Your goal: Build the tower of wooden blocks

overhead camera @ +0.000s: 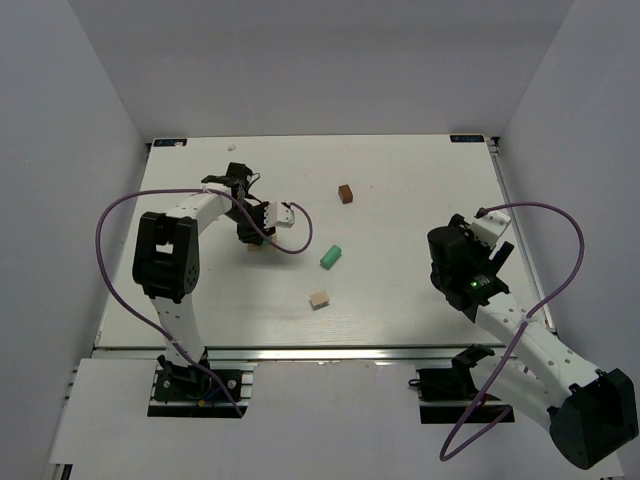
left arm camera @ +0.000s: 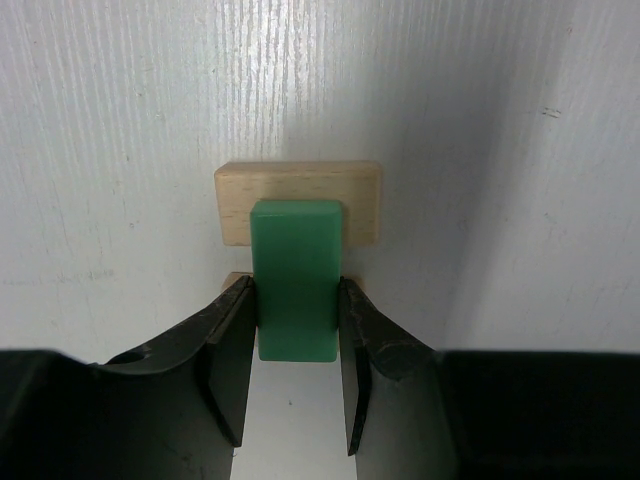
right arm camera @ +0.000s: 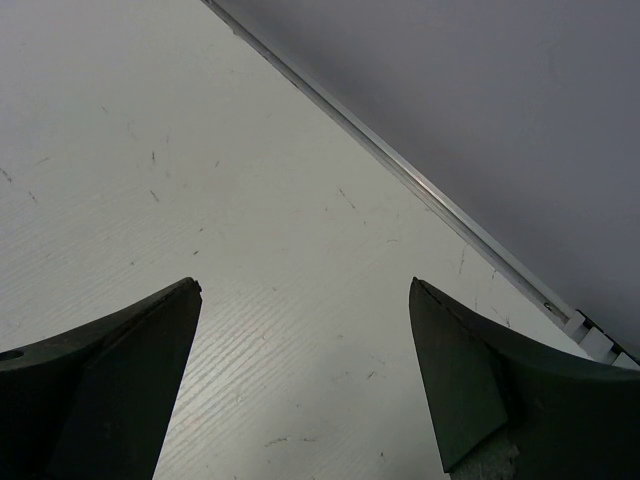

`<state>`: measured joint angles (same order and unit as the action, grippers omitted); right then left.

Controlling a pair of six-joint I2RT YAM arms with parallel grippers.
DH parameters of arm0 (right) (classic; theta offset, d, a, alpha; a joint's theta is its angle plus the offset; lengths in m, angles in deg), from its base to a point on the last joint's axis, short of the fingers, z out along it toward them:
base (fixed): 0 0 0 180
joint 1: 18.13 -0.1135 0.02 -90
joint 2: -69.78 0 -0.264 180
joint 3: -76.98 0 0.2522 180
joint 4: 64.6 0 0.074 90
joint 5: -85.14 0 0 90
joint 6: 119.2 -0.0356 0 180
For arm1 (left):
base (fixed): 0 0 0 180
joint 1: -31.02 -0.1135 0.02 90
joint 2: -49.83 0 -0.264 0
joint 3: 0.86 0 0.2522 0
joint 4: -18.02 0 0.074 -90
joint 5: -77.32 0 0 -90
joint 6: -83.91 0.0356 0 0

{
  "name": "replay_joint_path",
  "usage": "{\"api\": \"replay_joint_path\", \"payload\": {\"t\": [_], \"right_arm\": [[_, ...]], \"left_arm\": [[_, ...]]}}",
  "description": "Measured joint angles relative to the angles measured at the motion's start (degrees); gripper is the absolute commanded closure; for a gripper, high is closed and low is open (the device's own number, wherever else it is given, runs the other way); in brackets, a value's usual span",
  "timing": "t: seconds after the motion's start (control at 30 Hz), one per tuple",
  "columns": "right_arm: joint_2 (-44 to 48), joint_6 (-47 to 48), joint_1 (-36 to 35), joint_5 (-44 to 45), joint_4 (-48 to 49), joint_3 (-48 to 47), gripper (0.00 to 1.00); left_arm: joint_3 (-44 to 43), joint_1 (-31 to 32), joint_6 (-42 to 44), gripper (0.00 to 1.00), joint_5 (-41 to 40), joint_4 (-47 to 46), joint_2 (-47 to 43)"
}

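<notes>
1. Green block [left arm camera: 295, 275], clamped in the left end effector [left arm camera: 295, 288]: painted coat, smooth, soft satin sheen.
2. Tan block [left arm camera: 298, 190] beneath it: bare light wood, fine grain lines, matt.
3. Fingers [left arm camera: 225, 350]: black, plastic by the look, matt, with a faint gleam on the edges. Right end effector [right arm camera: 305, 285]: same dark matt finish.
4. Worktop [right arm camera: 280, 200]: white, matt, fine parallel ribbing, small dark scuffs.
5. Rail [right arm camera: 400, 170] along the worktop edge: bare bright metal.
6. Brown cube [overhead camera: 346, 193]: dark wood tone; finish too small to judge.
7. Cable [overhead camera: 98, 232]: purple, smooth sheath.
8. Wall [overhead camera: 300, 60]: grey, matt.
</notes>
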<state>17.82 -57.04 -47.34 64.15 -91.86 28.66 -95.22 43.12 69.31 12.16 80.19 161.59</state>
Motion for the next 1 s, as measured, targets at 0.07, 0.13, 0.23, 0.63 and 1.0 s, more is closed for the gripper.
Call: {"api": "replay_joint_path", "payload": {"t": [0.07, 0.13, 0.23, 0.63, 1.0], "right_arm": [[0.0, 0.0, 0.0, 0.0, 0.0, 0.0, 0.11], [0.0, 0.0, 0.0, 0.0, 0.0, 0.0, 0.11], [0.0, 0.0, 0.0, 0.0, 0.0, 0.0, 0.11], [0.0, 0.0, 0.0, 0.0, 0.0, 0.0, 0.11], [0.0, 0.2, 0.0, 0.0, 0.0, 0.0, 0.12]], "left_arm": [[0.0, 0.0, 0.3, 0.97, 0.0, 0.1, 0.0], [0.0, 0.0, 0.5, 0.97, 0.0, 0.2, 0.0], [0.0, 0.0, 0.8, 0.92, 0.0, 0.8, 0.0], [0.0, 0.0, 1.1, 0.79, 0.0, 1.5, 0.0], [-0.2, 0.0, 0.7, 0.76, 0.1, 1.3, 0.0]]}}
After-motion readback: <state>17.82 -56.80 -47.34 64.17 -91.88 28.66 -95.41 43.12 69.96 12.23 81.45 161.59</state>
